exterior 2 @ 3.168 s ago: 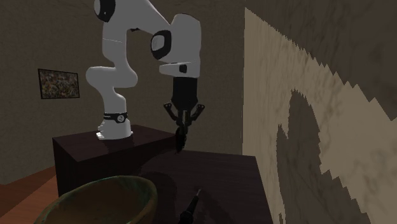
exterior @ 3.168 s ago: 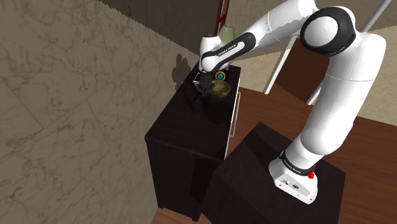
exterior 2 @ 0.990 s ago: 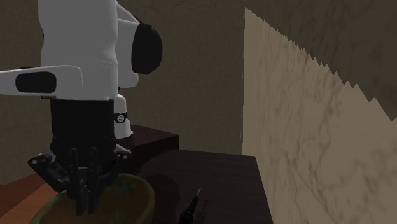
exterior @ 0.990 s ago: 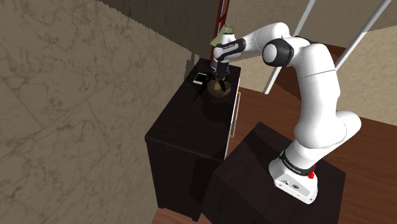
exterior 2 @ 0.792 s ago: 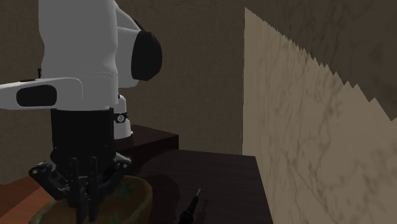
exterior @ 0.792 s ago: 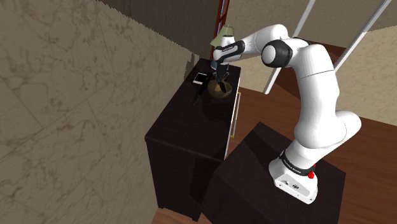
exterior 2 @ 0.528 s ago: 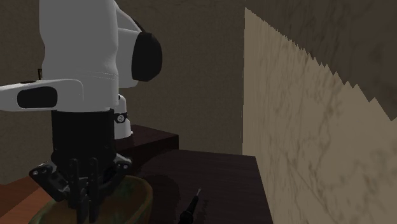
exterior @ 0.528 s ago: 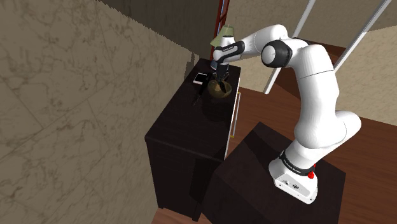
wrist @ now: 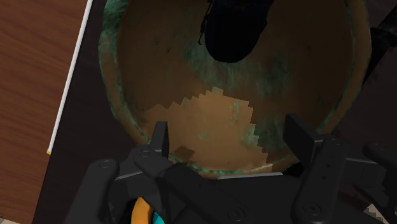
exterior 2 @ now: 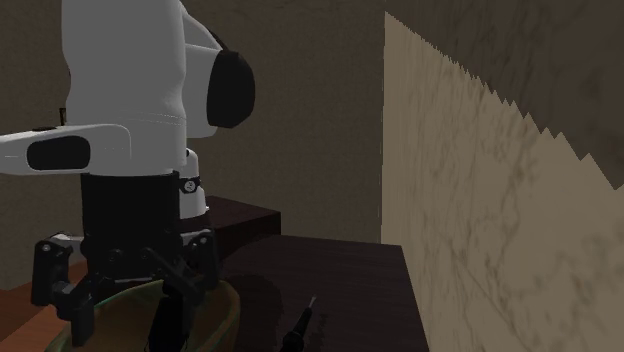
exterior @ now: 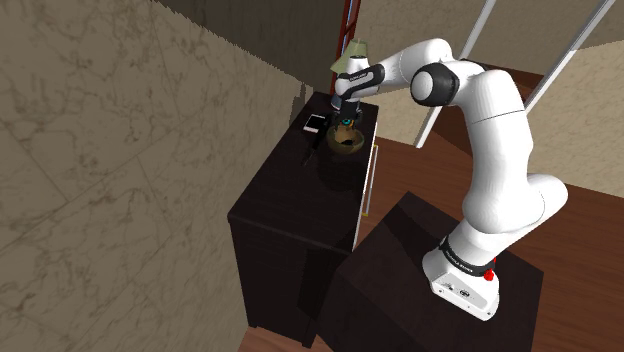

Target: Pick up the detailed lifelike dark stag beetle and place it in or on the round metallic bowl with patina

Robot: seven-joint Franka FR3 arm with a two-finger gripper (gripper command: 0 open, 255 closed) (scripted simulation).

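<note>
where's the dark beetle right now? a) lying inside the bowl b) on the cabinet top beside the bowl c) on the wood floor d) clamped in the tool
a: the wrist view shows the beetle lying inside the bowl, while the tool is open, its fingers apart and clasping nothing.

A dark cabinet [exterior: 285, 195] stands against a beige marbled wall [exterior: 100, 150]. Near its top's far corner on the wall side lies a small pale flat rectangle [exterior: 315, 123]. A slim dark pen-like tool [exterior 2: 301, 324] lies nearer along the wall-side edge. A thin white strip [wrist: 67, 89] runs down the opposite edge, beside the reddish wooden floor [exterior: 590, 220]. Beyond the far edge stands a pale green cone shape [exterior: 351, 54].
</note>
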